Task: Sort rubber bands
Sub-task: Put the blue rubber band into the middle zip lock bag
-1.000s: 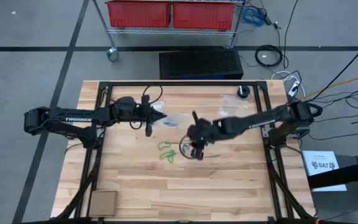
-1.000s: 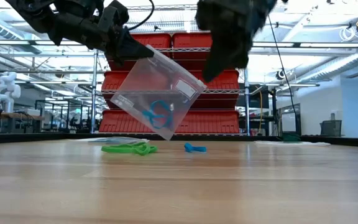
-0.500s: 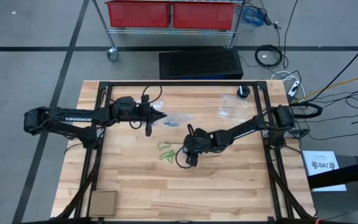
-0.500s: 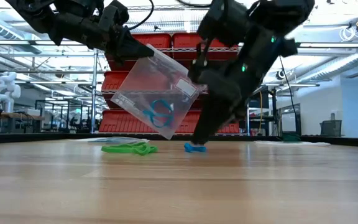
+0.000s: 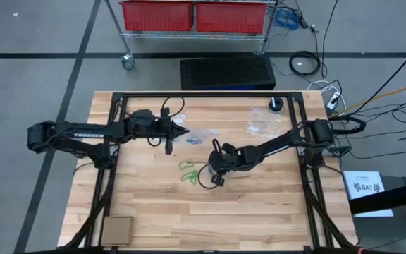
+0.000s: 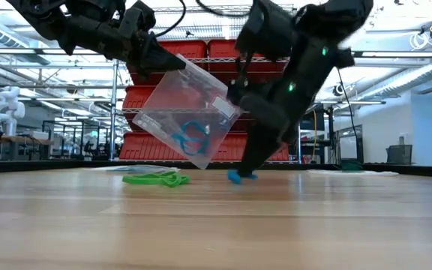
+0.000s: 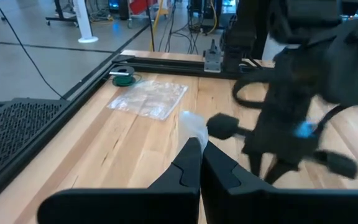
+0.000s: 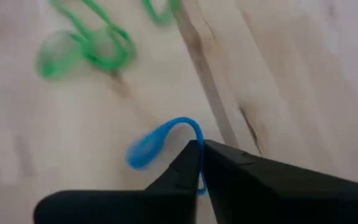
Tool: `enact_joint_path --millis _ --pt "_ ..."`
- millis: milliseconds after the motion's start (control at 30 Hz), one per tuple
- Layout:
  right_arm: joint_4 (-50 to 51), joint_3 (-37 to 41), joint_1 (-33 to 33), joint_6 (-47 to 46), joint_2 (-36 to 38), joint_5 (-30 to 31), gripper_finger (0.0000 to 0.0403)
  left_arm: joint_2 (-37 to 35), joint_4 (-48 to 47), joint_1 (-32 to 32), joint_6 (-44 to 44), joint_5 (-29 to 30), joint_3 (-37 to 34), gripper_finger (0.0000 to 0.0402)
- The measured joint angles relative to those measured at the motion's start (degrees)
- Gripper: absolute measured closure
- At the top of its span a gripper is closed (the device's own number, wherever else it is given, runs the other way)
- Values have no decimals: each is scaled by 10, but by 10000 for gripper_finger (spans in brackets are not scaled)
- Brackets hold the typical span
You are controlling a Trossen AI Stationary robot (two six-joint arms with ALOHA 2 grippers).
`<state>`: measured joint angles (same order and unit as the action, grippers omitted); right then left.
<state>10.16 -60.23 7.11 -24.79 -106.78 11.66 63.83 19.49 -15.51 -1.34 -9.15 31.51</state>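
The right gripper (image 8: pixel 201 163) is pinched shut on the blue rubber band (image 8: pixel 160 142), down at the table near its middle. The band's free loop trails toward ten o'clock in the wrist view, toward the green rubber bands (image 5: pixel 187 171). The left gripper (image 5: pixel 182 132) is clenched on the clear bag (image 6: pixel 188 112), which hangs at about eleven o'clock from the right gripper in the high view — the carry goes that way.

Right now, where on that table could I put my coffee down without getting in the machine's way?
The near half of the wooden table is bare, apart from a small cardboard box at its left corner. The middle is crowded: green rubber bands, the right hand pinching a blue rubber band, the left hand holding a clear bag.
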Motion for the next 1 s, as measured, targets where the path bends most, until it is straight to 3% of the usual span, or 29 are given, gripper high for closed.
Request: enact_joint_path --millis 133,633,1000 --pt "52 -41 0 41 39 38 400 0 -5 0 -2 0 0 401" --pt "133 -216 -12 279 69 333 403 0 -7 2 -4 -14 0 401" --pt "145 -218 -31 308 59 362 403 0 -3 2 -4 -26 0 401"
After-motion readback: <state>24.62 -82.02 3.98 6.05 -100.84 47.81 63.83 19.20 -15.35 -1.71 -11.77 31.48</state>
